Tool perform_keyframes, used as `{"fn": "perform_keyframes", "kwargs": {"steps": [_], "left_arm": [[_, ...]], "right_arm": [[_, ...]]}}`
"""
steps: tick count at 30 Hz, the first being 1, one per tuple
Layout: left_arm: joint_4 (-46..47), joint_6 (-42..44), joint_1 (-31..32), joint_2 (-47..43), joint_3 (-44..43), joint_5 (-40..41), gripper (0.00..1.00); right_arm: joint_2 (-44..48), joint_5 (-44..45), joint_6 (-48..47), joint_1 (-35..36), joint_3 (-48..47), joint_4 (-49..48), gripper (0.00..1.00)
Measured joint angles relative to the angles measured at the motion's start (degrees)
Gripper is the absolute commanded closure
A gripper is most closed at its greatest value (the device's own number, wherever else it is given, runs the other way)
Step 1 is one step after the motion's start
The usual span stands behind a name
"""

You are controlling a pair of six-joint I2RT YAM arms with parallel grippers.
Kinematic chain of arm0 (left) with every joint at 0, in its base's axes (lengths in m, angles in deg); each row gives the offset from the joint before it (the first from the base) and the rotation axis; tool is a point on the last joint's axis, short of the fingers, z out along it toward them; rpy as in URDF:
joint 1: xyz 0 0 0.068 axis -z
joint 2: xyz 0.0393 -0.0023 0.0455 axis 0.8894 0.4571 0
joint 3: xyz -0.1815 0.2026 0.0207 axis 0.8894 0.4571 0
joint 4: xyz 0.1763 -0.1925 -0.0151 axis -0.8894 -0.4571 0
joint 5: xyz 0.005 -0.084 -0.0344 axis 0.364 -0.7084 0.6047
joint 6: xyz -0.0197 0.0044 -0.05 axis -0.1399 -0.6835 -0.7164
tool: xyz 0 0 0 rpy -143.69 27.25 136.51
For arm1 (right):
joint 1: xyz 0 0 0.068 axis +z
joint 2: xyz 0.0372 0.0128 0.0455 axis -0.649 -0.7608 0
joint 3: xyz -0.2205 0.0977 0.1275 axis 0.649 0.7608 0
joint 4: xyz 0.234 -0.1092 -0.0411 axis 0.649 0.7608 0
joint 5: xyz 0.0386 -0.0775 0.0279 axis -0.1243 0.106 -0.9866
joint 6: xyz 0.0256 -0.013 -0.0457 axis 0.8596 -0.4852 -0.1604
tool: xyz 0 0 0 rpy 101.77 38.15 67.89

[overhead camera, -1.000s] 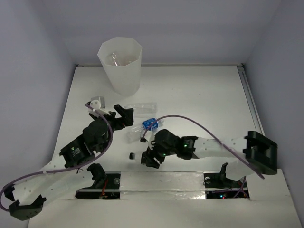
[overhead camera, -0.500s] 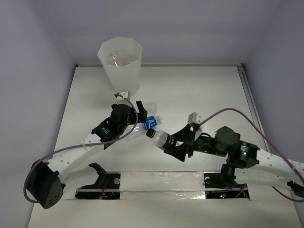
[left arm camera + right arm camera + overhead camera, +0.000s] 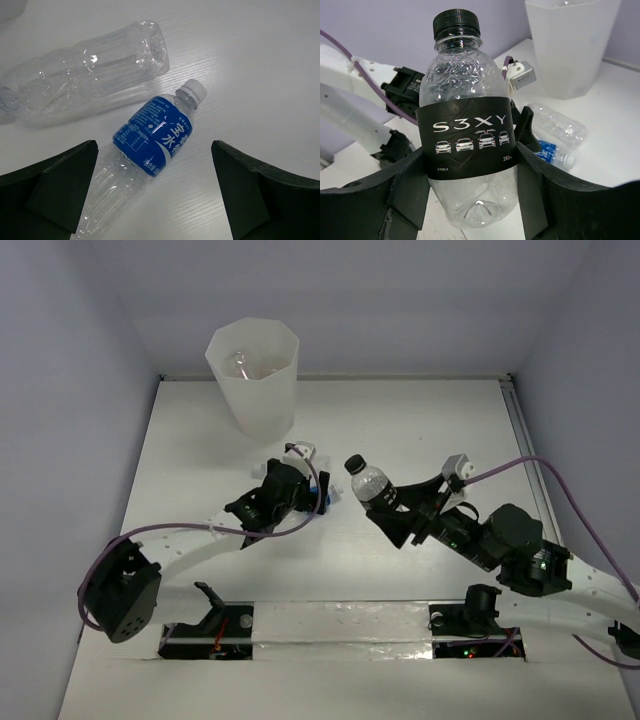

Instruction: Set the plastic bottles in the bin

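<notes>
- Right gripper is clamped on the black-labelled bottle, 1 finger on each side of its lower body, over the lower part of the label.
- We see that bottle held upright and off the table, its black cap on top.
- Left gripper hangs with its 2 fingers spread wide, gripping nothing.
- We see the blue-labelled bottle lying on its side on the table between those fingers, touching neither, its white cap pointing away from the gripper.
- Just beyond it lies a clear bottle with no label, also on its side, close beside the blue-labelled one; we cannot tell whether they touch.
- From the right wrist, the left arm's wrist and its purple cable sit directly behind the held bottle, with the 2 lying bottles on the table to the right of it.
- We see the bin upright at the far left of the table, well apart from the right gripper and nearer the left one.
- Something clear lies inside the bin; we cannot tell what it is.
</notes>
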State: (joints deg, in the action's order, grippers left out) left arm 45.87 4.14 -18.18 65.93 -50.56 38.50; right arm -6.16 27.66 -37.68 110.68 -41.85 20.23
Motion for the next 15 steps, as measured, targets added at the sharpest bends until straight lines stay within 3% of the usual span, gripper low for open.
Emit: {"fn": "perform_keyframes", "kwargs": {"steps": [9, 15], "left_arm": [[1.1, 2.9, 0.5, 8.6, 0.0, -3.1, 0.01], [1.1, 2.4, 2.3, 13.1, 0.0, -4.2, 0.02]], "right_arm": [[-1.3, 6.7, -1.0, 0.0, -3.0, 1.6, 0.57], [-7.6, 9.2, -4.1, -1.0, -9.7, -0.6, 0.57]]}}
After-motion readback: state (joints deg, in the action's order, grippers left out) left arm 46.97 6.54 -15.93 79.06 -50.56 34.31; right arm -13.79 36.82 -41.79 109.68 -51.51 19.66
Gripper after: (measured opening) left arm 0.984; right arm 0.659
